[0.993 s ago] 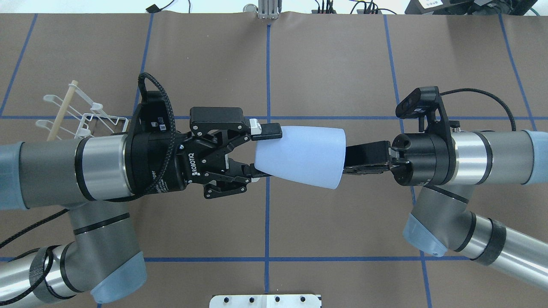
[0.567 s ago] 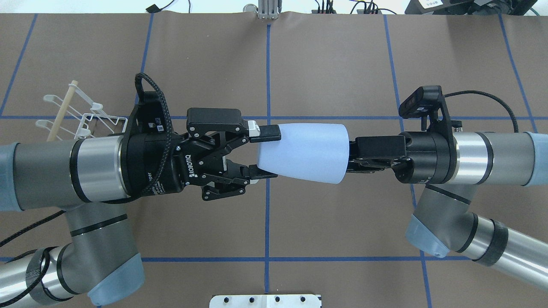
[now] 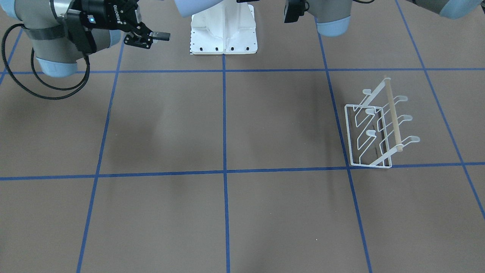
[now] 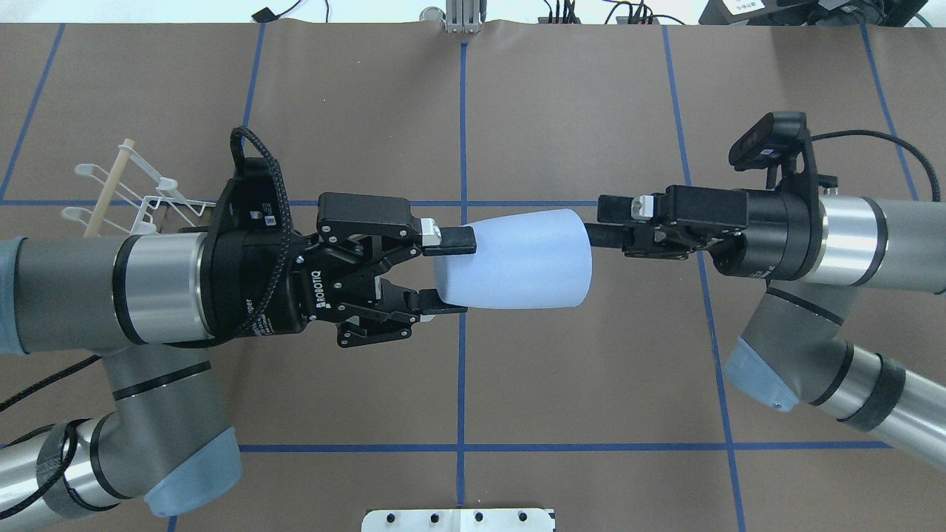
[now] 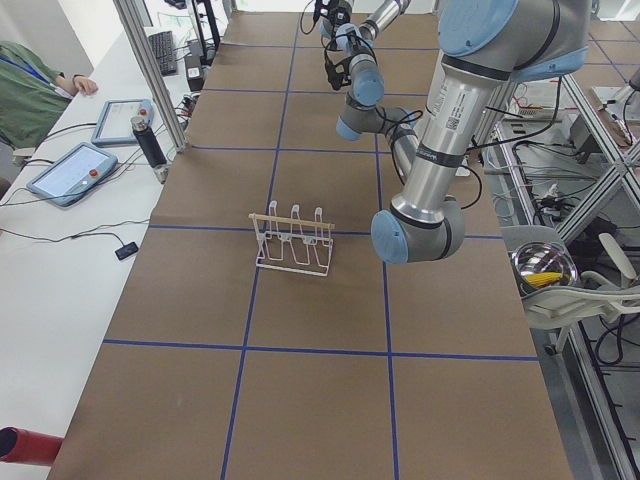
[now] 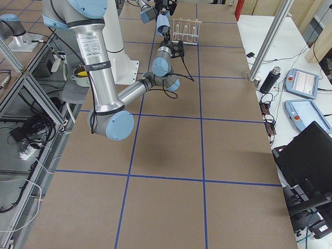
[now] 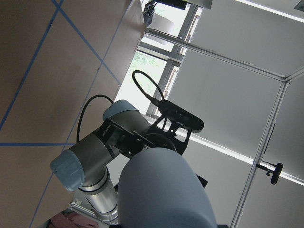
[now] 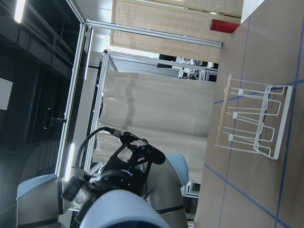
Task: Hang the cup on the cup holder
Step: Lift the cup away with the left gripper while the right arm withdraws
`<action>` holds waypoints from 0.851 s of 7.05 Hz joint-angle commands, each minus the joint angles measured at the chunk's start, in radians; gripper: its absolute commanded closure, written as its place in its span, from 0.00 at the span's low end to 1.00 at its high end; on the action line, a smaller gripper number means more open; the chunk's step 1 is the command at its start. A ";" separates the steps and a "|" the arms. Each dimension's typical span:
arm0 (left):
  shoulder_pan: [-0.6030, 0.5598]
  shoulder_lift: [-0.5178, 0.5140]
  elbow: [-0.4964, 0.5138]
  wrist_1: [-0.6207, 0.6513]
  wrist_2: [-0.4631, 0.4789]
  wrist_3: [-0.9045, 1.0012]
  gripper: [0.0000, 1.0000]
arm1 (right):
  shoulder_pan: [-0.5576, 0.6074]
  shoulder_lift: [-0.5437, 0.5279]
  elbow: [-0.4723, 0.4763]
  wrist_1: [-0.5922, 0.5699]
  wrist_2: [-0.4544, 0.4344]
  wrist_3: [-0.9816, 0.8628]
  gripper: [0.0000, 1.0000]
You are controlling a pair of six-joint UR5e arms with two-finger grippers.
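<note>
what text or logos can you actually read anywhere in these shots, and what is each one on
"ROBOTIQ": on the left gripper, overhead view.
"ROBOTIQ": on the right gripper, front-facing view.
"per": end of a cut-off word on the left wrist collar.
Sticker on the left wrist camera mount: too small to read.
The cup and the cup holder: no text.

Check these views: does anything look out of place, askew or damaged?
Nothing looks damaged or spilled. The one oddity: the cup lies on its side in mid-air, its narrow base clamped by the left end effector, well away from the cup holder, which stands on its base with all prongs bare.
</note>
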 commanded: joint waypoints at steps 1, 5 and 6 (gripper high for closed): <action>-0.124 0.022 0.008 0.039 -0.107 0.023 1.00 | 0.121 -0.015 -0.093 -0.005 0.002 -0.172 0.00; -0.417 0.001 0.001 0.464 -0.458 0.235 1.00 | 0.463 0.065 -0.293 -0.302 0.412 -0.327 0.00; -0.504 0.001 0.004 0.581 -0.575 0.332 1.00 | 0.518 0.074 -0.285 -0.512 0.521 -0.473 0.00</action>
